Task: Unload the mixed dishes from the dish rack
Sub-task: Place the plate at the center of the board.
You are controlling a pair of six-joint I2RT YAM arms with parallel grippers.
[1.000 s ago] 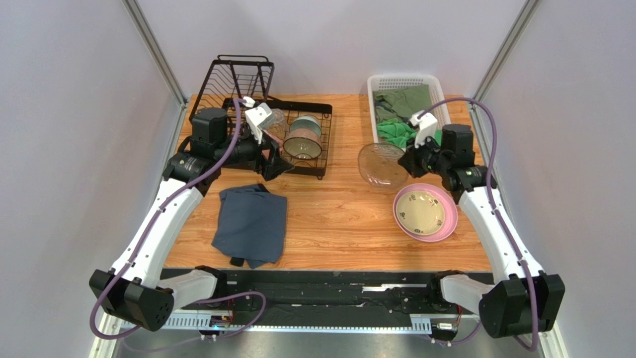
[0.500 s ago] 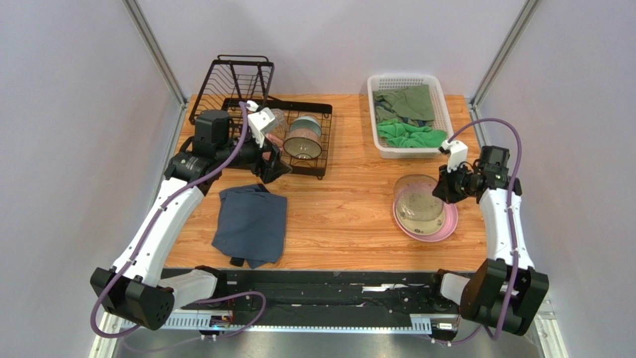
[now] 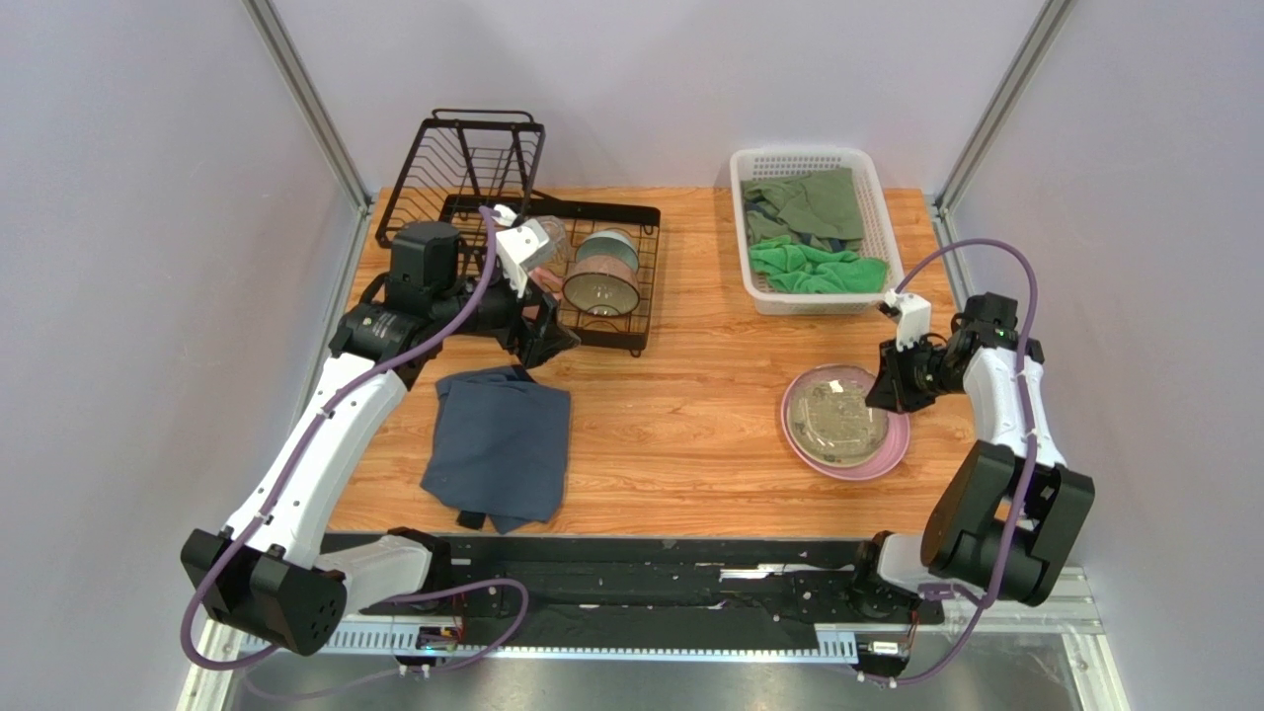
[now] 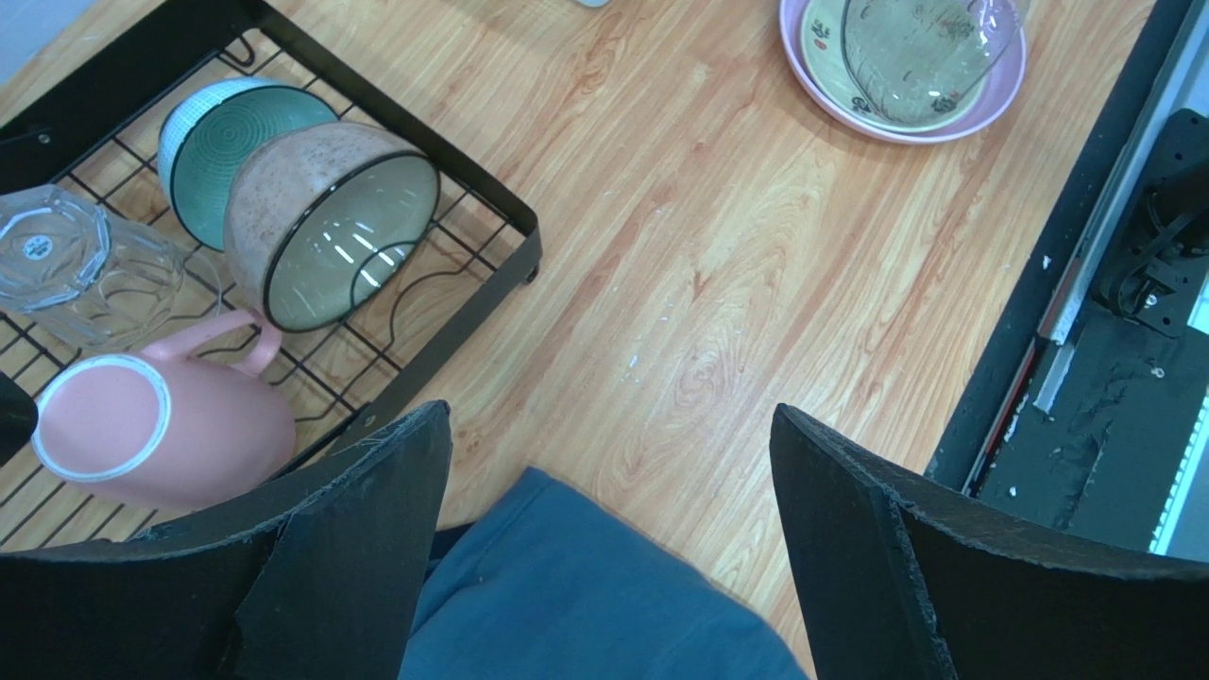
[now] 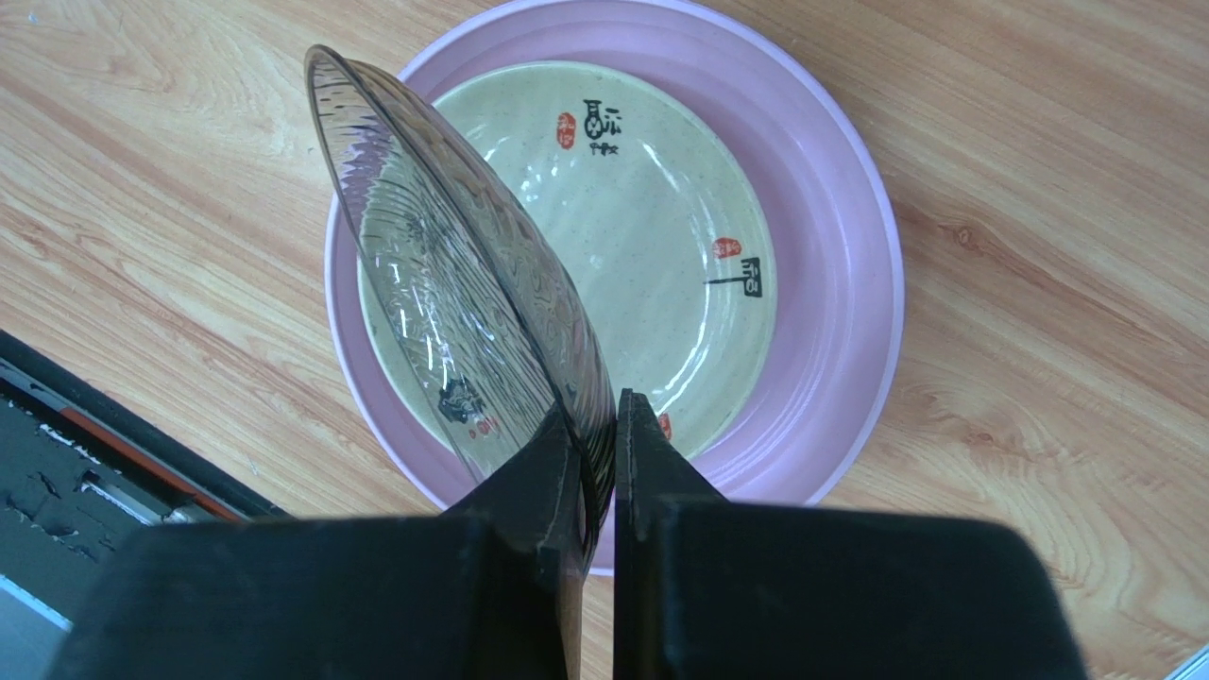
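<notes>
My right gripper (image 3: 887,388) is shut on the rim of a clear glass plate (image 5: 440,269), held tilted just over the cream plate (image 5: 667,213) that lies in the large pink plate (image 5: 837,284) at the table's right. The black wire dish rack (image 3: 460,156) stands back left. Its lower tray holds a teal-inside bowl (image 4: 234,135), a brown speckled bowl (image 4: 334,220), a pink mug (image 4: 156,425) on its side and a clear glass (image 4: 64,262). My left gripper (image 4: 610,425) is open and empty, above the rack's front edge and the cloth.
A folded blue-grey cloth (image 3: 500,445) lies front left, just before the rack. A white plastic basket (image 3: 809,160) of green cloths stands back right. The black rail runs along the table's near edge (image 4: 1093,284).
My right arm has carried the clear glass plate from beside the white basket to the stacked plates and lowered it onto them. The left arm has barely moved.
</notes>
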